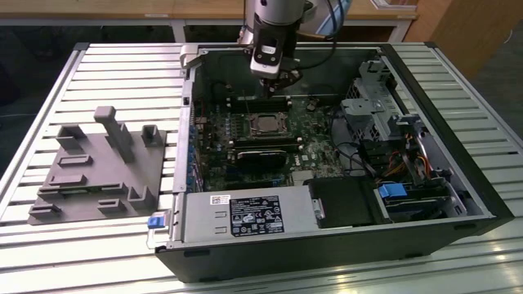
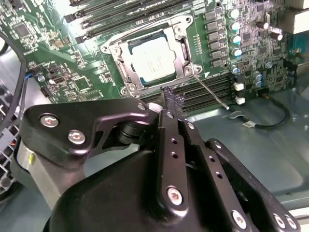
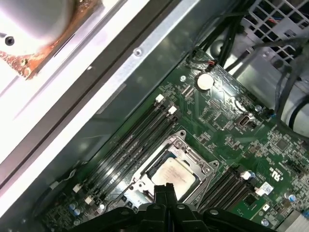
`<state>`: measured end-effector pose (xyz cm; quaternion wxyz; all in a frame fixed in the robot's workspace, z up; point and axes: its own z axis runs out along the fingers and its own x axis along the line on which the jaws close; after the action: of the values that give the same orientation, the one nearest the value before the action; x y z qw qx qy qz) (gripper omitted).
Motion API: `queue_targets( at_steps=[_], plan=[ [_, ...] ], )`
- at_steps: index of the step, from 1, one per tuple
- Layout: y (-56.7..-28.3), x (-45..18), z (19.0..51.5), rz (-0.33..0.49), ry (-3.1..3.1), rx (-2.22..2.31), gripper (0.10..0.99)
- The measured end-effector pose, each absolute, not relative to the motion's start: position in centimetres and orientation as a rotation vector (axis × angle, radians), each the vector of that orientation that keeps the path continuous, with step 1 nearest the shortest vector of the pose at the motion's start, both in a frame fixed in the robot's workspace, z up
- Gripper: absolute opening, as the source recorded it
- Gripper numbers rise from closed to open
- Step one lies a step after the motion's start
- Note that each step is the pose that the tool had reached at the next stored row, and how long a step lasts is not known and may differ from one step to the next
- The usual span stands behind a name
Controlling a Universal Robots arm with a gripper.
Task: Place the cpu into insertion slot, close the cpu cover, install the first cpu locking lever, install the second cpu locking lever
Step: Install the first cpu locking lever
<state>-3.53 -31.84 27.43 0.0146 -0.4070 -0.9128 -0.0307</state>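
1. Hovering beside the cpu, seated under its cover, my gripper is closed, empty.
2. I could skid off the thin lever (apparently unlatched), gouging the board beside the cpu.

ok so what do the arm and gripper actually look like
The arm is a silver-grey cylinder ending in a black wrist section, with a black cable looping beside it. The gripper is black metal: flat linkage bars, silver screws and small holes along the fingers.
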Motion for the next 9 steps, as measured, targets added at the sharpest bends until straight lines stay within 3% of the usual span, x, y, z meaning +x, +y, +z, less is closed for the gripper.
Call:
queue_targets(
  at_steps=[9],
  plan=[
    [-31.84, -3.53, 27.43, -0.093, -2.893, -1.136, 0.106]
  ],
)
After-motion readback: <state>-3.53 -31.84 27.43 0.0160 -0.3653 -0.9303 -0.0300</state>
